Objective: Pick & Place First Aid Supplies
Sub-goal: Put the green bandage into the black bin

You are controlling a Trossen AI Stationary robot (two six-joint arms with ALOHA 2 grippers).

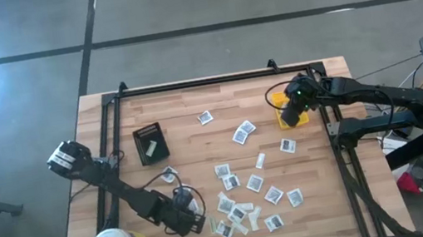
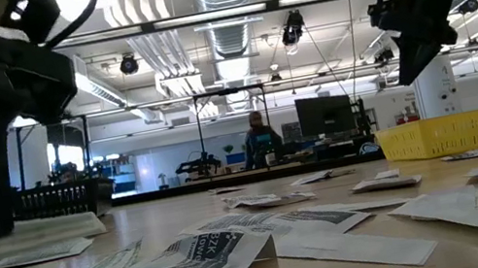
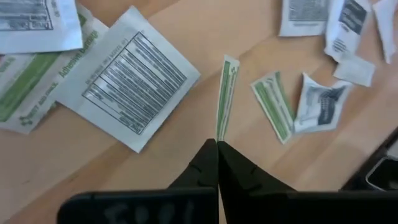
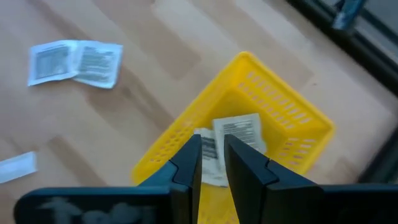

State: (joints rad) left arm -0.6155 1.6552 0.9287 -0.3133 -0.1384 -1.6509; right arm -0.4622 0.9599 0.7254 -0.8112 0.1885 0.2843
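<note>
Pick-up step on the near side: the left gripper (image 3: pixel 217 144) sits low by the bench's near edge, fingers pressed together right at the end of a narrow green-striped strip (image 3: pixel 226 96). Whether the strip's end is actually pinched, I can't tell. The next move calls for a clean lift clear of the scattered packets (image 1: pixel 253 183). Over at the far right corner, the right gripper (image 4: pixel 211 155) hangs above the yellow bin (image 4: pixel 298 121), fingers slightly spread, empty, two packets (image 4: pixel 239 132) lying inside.

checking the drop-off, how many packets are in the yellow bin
2: two white packets lie overlapping on the floor of the yellow bin, under the right gripper. More may be hidden.
</note>
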